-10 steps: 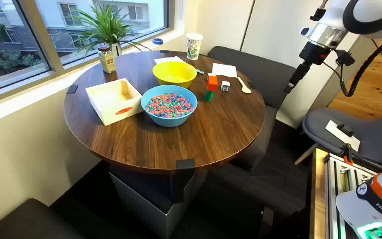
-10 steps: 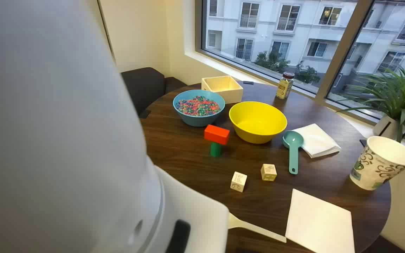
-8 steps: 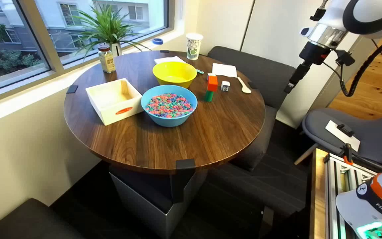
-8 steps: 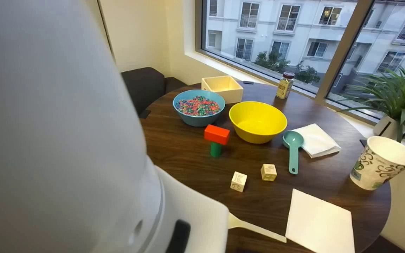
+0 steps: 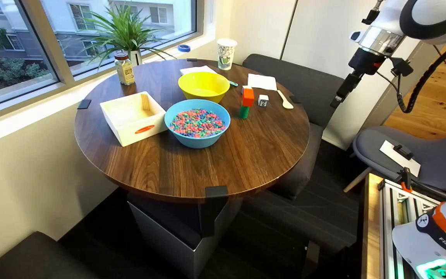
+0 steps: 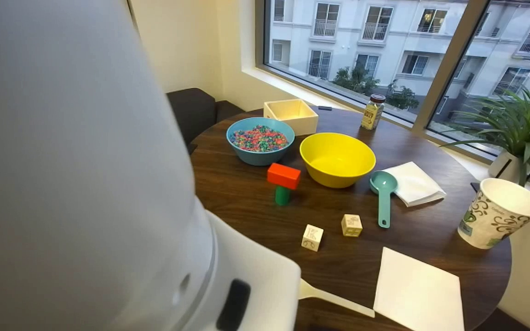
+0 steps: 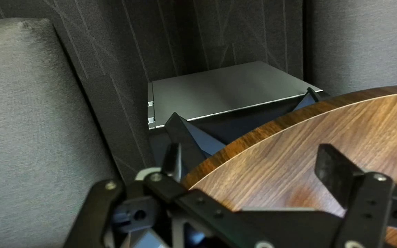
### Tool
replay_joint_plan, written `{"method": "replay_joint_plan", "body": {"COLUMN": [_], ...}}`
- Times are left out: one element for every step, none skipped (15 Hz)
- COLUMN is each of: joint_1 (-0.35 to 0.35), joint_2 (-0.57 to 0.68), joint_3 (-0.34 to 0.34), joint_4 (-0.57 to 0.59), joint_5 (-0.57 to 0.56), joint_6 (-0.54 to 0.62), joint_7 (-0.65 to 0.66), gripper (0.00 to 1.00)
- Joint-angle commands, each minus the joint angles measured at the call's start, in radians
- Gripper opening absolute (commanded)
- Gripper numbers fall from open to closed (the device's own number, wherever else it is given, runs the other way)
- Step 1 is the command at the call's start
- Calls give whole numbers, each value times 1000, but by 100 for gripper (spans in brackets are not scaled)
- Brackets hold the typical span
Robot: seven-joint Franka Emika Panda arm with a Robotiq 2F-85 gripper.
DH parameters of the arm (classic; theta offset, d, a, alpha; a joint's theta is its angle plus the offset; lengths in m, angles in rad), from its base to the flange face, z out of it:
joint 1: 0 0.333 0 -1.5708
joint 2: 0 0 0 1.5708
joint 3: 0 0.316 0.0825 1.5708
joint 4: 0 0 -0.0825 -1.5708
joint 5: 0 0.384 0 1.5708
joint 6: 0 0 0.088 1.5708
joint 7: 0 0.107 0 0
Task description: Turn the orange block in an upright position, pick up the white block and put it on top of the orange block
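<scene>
In an exterior view, the black end effector point(image 5: 336, 102) hangs from the white arm point(image 5: 436, 15), past the edge of a round, dark brown wood-grain tabletop point(image 5: 207, 166); from here its opening cannot be told. Behind it runs a dark grey upholstered bench point(image 5: 292, 73) before a pale wall point(image 5: 323, 38), and lower, towards the robot's base, stands a grey-blue chair point(image 5: 439, 151) near brown wooden flooring point(image 5: 436, 120). On the tabletop, a cream spoon point(image 5: 285, 101) lies on the side towards the end effector. Farther from it, a small red-orange rectangular block point(image 5: 248, 97) sits on a short upright green block point(image 5: 243, 112); farther still are a round yellow bowl point(image 5: 204, 95), a round blue bowl point(image 5: 196, 142) of multicoloured beads point(image 5: 198, 124) and an open cream box point(image 5: 130, 136), with a metal-framed window point(image 5: 45, 40) and a spiky green plant point(image 5: 124, 33) past them. In an exterior view, where the arm covers the left side, the red-orange block lies on its long side, its ends overhanging the green one. Two pale lettered cubes point(image 6: 312, 237), a teal measuring scoop point(image 6: 384, 202), a patterned paper cup point(image 6: 499, 214) and a square white napkin point(image 6: 421, 289) share the surface. In the wrist view, the end effector's two black fingers point(image 7: 334, 172) stand wide apart, holding nothing; the tabletop's curved edge crosses behind their gap. Beyond them are a grey metal panel point(image 7: 233, 89) and dark, line-patterned carpet point(image 7: 109, 86), with grey fabric upholstery point(image 7: 36, 120) to their left.
</scene>
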Motion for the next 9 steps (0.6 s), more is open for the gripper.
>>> {"method": "replay_joint_plan", "body": {"joint_1": [-5,-1,0,3,6,12,14,19,18], "joint_2": [34,37,42,53,61,71,82,98,110], "joint_3": [80,104,126,151,172,193,210,226,238], "joint_4": [41,56,71,89,105,125,146,177,198], "joint_5": [33,36,36,38,38,41,40,44,40], "joint_6": [-8,-12,-20,-31,-34,-43,-48,-56,-61], "joint_7": [112,149,186,226,260,294,323,353,378], "gripper": [100,100,100,100,100,100,100,100,100]}}
